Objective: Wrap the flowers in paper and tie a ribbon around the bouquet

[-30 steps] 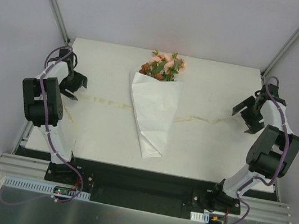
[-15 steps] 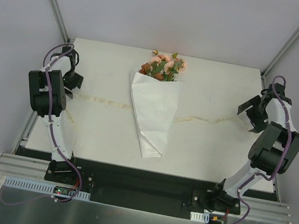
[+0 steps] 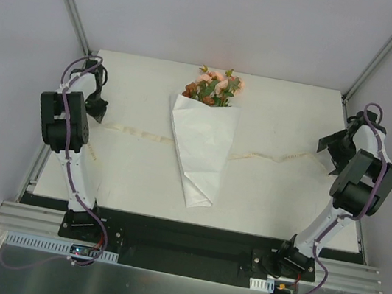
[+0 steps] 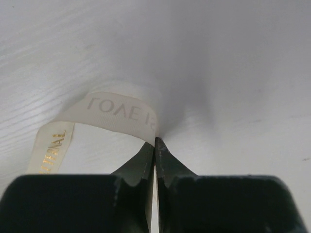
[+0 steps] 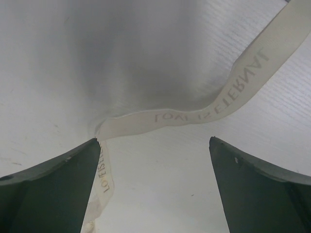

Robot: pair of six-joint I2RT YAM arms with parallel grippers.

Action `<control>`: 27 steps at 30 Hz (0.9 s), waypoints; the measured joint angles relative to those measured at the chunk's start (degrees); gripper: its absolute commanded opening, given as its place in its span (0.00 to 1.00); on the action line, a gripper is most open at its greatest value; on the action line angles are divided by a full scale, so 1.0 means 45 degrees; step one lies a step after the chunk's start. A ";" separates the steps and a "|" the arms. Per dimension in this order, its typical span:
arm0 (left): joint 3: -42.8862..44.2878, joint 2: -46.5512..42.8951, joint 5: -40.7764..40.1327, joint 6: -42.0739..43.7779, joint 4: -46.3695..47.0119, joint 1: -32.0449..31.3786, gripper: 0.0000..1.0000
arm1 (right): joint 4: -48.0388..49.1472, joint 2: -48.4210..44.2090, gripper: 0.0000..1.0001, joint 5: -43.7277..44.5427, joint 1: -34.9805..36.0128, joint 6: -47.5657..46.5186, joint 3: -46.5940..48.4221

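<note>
ribbon (image 3: 138, 134): cream band on counter (image 3: 270, 196), running under bouquet (image 3: 200, 144) waist, ends out both sides, likely for tying. left of bouquet, left fingers (image 4: 154, 148) pinched shut on one end; right of bouquet, right fingers (image 3: 332, 150) wide apart, empty.

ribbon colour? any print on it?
Cream ribbon with pale gold lettering along its length; clearest in the right wrist view.

It looks like a robotics lab booth: bare white panel walls (image 3: 202, 14), silver aluminium frame struts (image 3: 70, 0), flat white tabletop (image 3: 263, 195).
</note>
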 measured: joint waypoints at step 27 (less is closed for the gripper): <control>-0.4090 -0.5727 0.2914 0.2297 0.1909 -0.2739 0.00 | -0.0996 0.1443 0.01 0.0457 -0.0389 0.5246 -0.0131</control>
